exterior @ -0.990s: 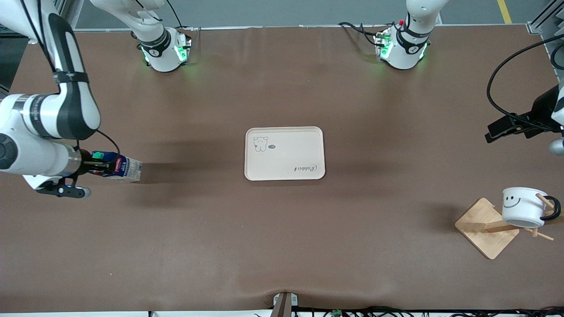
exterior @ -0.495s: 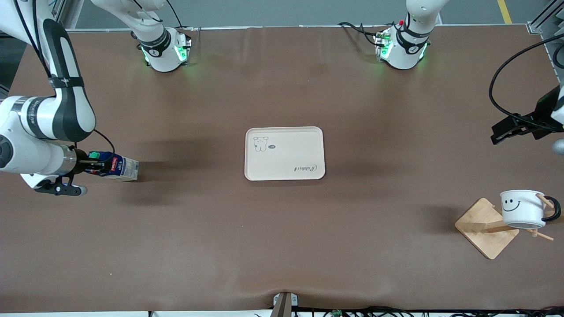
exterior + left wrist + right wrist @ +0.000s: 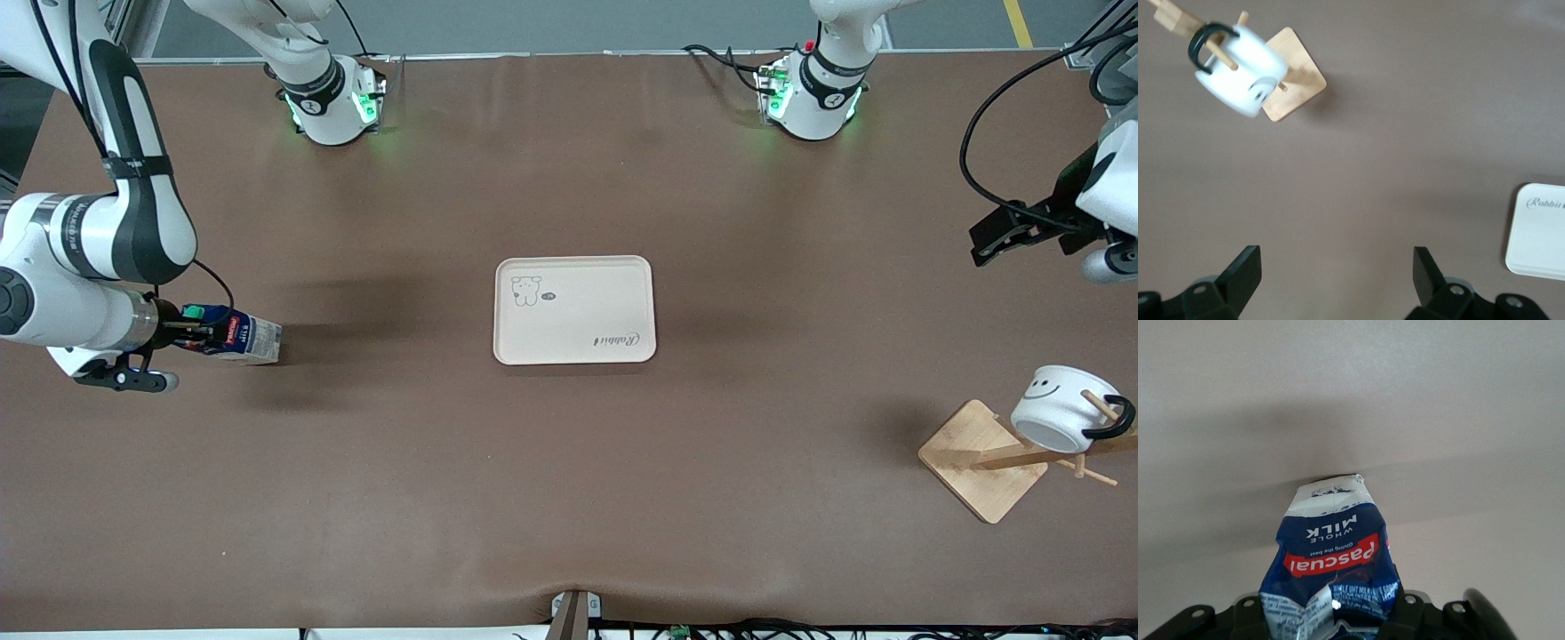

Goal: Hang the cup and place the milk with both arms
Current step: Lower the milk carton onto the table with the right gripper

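Two white arms reach over the brown bench (image 3: 569, 498). Near its middle lies a cream tray (image 3: 574, 309). At the left arm's end a wooden rack (image 3: 982, 460) carries the cup (image 3: 1058, 418), tilted, its black handle looped over a peg. At the right arm's end, the right end effector (image 3: 191, 336) is clamped on the milk (image 3: 240, 338), whose base seems to touch the bench. The left end effector (image 3: 1335, 280) hangs spread wide, holding nothing.

cup (image 3: 1054, 418): I see glossy white glaze
rack (image 3: 981, 460): pale bare wood
milk (image 3: 1335, 560): crinkled carton, probably coated paper
table (image 3: 569, 498): matt brown
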`<state>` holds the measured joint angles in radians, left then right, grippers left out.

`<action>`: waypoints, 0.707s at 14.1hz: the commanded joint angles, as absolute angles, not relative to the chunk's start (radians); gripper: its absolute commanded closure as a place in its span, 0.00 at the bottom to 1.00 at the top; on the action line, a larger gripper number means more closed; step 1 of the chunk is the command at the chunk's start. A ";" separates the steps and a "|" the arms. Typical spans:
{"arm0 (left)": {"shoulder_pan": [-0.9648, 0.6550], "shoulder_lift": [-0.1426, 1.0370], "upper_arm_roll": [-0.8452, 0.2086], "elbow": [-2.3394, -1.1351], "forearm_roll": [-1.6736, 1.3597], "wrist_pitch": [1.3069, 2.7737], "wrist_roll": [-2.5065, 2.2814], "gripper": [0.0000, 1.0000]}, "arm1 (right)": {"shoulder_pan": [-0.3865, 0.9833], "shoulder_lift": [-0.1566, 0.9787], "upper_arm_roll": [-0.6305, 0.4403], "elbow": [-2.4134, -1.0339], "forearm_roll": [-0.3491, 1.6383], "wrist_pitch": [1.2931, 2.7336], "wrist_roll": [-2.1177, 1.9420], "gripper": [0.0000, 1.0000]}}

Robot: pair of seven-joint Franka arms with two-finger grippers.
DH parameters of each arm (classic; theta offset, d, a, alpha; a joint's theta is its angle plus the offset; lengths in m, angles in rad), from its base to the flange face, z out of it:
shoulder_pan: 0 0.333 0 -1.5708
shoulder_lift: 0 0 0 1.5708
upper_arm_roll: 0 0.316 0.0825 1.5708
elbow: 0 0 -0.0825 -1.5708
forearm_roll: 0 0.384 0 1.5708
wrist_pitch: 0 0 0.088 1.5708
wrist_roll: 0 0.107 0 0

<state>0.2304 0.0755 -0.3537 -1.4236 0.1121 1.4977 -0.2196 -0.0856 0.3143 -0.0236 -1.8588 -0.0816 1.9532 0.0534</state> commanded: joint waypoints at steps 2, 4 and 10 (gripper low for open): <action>0.075 -0.026 -0.184 -1.511 0.077 1.488 -0.207 0.00 | -0.114 0.273 -0.003 -1.902 -0.087 1.960 0.066 1.00; 0.045 -0.063 -0.166 -1.548 0.077 1.494 -0.209 0.00 | -0.117 0.272 -0.003 -1.910 -0.072 1.962 0.086 1.00; 0.037 -0.061 -0.144 -1.562 0.057 1.497 -0.209 0.00 | -0.127 0.282 -0.003 -1.939 -0.069 1.997 0.086 0.80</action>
<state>0.0425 -0.0512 -0.1569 -1.5417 0.0797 1.4877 -0.2179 -0.1007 0.3110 -0.0236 -1.8936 -0.0774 1.9635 0.0749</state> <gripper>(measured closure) 0.000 0.392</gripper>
